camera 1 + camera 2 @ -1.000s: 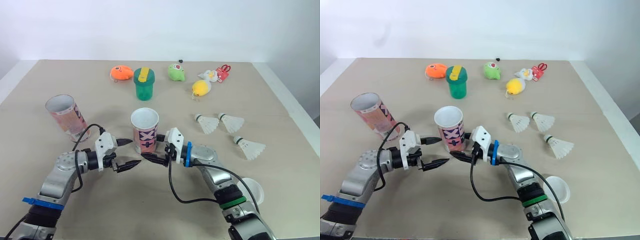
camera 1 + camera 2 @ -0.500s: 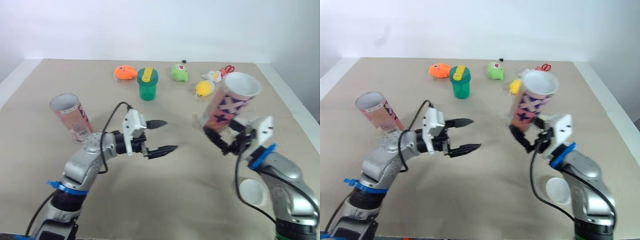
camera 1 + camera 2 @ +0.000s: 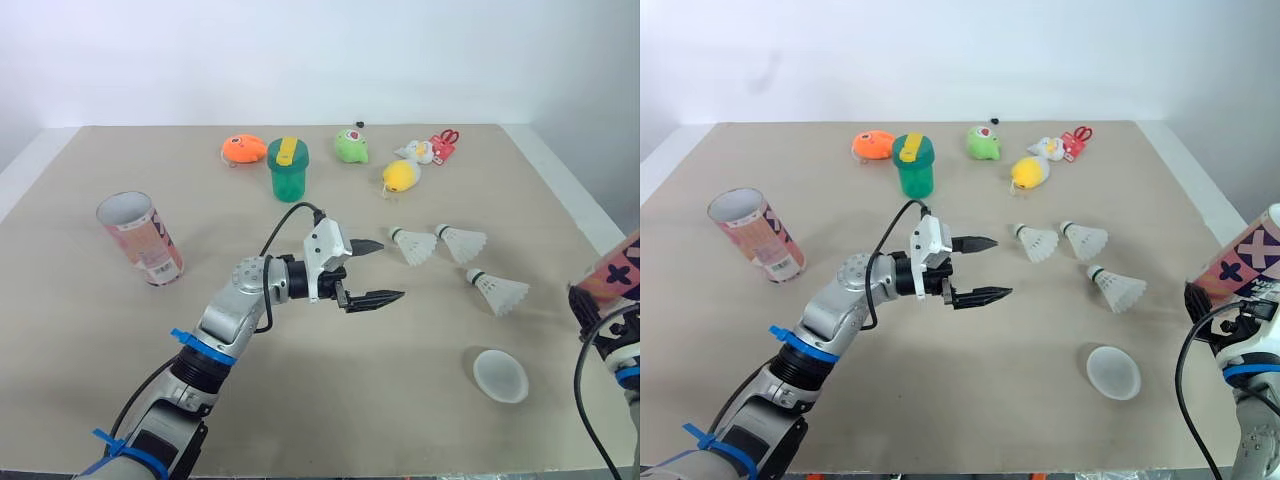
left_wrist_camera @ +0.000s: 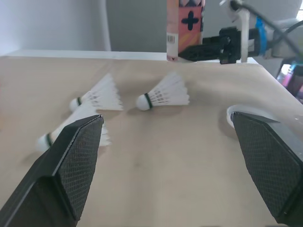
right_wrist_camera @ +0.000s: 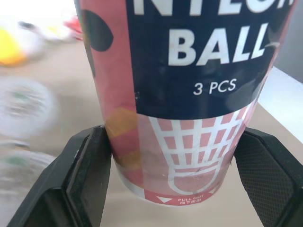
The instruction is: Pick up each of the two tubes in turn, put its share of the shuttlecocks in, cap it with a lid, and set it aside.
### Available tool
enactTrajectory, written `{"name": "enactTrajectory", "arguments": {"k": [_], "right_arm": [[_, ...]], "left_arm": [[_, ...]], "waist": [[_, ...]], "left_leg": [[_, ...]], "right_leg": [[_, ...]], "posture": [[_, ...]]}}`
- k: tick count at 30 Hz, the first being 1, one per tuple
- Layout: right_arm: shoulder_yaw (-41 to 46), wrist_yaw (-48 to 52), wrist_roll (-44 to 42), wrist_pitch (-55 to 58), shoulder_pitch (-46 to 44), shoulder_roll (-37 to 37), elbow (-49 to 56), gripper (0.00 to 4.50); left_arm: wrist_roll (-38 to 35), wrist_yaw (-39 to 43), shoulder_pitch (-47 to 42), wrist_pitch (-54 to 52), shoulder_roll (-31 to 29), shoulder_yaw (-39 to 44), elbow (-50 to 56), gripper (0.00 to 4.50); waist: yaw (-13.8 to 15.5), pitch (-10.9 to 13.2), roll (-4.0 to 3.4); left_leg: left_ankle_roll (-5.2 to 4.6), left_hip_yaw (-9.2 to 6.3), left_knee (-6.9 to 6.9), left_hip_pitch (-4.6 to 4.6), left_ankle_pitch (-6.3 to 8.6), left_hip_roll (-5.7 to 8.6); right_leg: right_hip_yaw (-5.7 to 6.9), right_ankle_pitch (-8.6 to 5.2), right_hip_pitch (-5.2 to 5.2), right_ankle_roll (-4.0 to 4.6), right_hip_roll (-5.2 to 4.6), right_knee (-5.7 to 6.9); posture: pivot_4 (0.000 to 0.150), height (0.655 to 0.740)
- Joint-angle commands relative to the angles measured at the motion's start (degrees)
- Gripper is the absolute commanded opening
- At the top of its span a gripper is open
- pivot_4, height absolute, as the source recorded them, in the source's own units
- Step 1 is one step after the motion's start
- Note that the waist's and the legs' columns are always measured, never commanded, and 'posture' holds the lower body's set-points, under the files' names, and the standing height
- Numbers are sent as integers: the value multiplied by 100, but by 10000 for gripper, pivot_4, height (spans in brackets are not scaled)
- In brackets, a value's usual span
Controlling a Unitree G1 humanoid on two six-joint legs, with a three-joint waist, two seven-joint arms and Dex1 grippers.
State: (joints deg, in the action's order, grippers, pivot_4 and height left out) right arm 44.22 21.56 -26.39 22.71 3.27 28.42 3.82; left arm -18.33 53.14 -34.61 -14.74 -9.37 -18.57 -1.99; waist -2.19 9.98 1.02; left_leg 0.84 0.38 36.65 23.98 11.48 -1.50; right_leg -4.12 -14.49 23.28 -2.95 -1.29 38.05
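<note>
Right wrist view: tube [image 5: 184,94] in grip of right pincer [image 5: 179,142]; left pincer [image 3: 392,269] wide open.

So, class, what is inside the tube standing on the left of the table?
The left tube shows an open mouth and pale inner wall; nothing sticks out. Its own wall hides the bottom.

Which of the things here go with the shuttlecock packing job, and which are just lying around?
For the job: held tube, second tube, three shuttlecocks, white lid.

Lying about: orange toy, green cup, green toy, yellow toy, white toy, small red item.
</note>
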Motion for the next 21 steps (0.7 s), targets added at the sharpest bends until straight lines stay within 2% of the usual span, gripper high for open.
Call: {"name": "enactTrajectory", "arguments": {"k": [1, 11, 12, 15, 21], "right_arm": [[-78, -210, 154, -326, -216, 90, -208, 40592], [-409, -312, 226, -200, -136, 78, -527, 40592], [-392, -337, 203, -195, -142, 61, -523, 42246], [-377, -375, 184, -225, -87, 20, -503, 42246], [-265, -283, -51, -359, 385, -191, 41, 42246]], "left_arm": [[46, 77, 41, 119, -9, -7, 112, 45000], [109, 73, 115, 124, -91, 34, 154, 45000], [111, 71, 130, 121, -94, 34, 168, 45000], [118, 83, 137, 123, -103, 54, 157, 45000], [121, 158, 115, 198, -187, 127, 21, 45000]], "waist": [[-14, -2, -3], [-13, -6, -10], [-13, -6, -10], [-13, -6, -10], [-12, -6, -10]], "left_leg": [[-1, 0, 0, -3, -1, 0], [-6, 4, 0, 3, -4, 6], [-6, 4, 0, 3, -4, 6], [-6, 4, 0, 2, -4, 6], [-6, -1, -1, 3, -4, 6]], "right_leg": [[-1, 2, -2, 0, 1, 0], [-6, 1, -2, -8, -4, -1], [-7, 1, -2, -8, -4, -1], [-7, 2, -1, -8, -3, -1], [-4, -1, -2, -8, -2, -1]], "posture": [[1500, 7400], [1500, 7400], [1500, 7400], [1500, 7400], [1500, 7400]]}}
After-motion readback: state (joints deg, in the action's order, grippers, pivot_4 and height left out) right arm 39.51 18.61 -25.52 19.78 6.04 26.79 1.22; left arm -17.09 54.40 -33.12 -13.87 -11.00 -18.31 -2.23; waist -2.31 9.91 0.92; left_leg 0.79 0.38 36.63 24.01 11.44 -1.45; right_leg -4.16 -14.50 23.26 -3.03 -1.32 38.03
